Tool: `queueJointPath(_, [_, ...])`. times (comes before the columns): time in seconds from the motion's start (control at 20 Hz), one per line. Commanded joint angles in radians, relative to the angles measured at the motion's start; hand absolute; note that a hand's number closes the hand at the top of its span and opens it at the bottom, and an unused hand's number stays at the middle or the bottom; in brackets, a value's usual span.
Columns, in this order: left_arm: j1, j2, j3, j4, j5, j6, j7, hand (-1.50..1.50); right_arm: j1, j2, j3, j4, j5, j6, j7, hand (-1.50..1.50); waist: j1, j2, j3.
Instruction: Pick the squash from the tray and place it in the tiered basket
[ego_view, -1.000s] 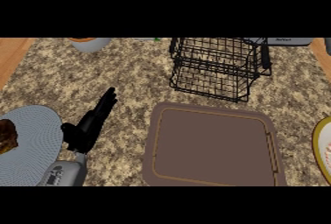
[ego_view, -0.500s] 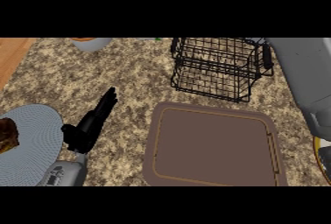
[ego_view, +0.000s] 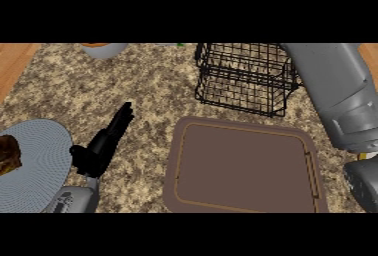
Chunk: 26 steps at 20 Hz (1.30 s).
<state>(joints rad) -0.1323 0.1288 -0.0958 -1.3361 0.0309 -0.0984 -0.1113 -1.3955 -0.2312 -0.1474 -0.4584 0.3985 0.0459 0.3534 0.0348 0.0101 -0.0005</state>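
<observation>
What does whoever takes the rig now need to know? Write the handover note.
Left robot hand: open, fingers straight, lying on the counter between the plate and the tray, holding nothing.
Right robot hand: out of view; only the right forearm shows, reaching up along the right side of the tiered basket.
Squash: not visible; nothing lies on the tray, and none shows in the basket's visible tiers.
Done: the squash is off the tray.
Left: confirm where the squash is, probably with the hidden right hand, and see that it ends up in the basket.
</observation>
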Motion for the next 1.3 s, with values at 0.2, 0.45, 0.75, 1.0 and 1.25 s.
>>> queueJointPath(0.2, [0.014,-0.003,0.000,0.001,-0.014,0.006,-0.008,0.00,0.000,0.042,-0.147,0.093,-0.145,0.007,0.147,-1.50,-0.010,-0.003,0.000])
queueJointPath(0.45, [0.004,0.003,0.014,-0.032,-0.004,0.003,0.035,0.00,-0.012,0.028,-0.179,0.055,-0.166,-0.094,0.128,-1.50,-0.012,-0.004,0.000])
queueJointPath(0.75, [-0.023,0.004,0.029,-0.008,0.005,-0.001,0.044,0.00,0.027,-0.082,-0.143,-0.004,-0.061,-0.322,0.074,-1.50,-0.029,-0.006,0.000])
queueJointPath(1.0, [0.034,0.021,0.022,-0.074,0.024,-0.032,0.066,0.00,0.082,-0.203,-0.183,-0.058,-0.050,-0.446,0.024,-1.50,-0.024,-0.011,0.001])
queueJointPath(1.25, [-0.021,0.003,0.057,0.023,0.006,0.010,0.022,0.00,0.215,-0.340,-0.309,-0.168,-0.190,-0.321,-0.103,-1.50,-0.057,-0.010,0.001])
